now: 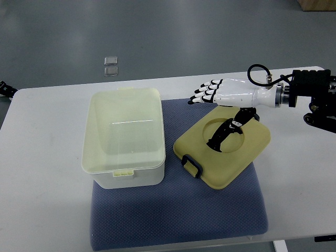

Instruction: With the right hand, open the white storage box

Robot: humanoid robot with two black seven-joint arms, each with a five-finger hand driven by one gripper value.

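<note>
Top view tells you the opening looks done: the white storage box (125,137) sits lidless on the blue mat (178,215), its yellow lid (223,149) beside it, under your right hand (218,90), fingers (202,94) spread, holding nothing.

Right arm (315,97) cut by right edge

Light: bright, even overhead | Shadows: soft, faint | Glare: thin streak on box (125,137) (inside) | Focus: sharp, edges undistorted
</note>
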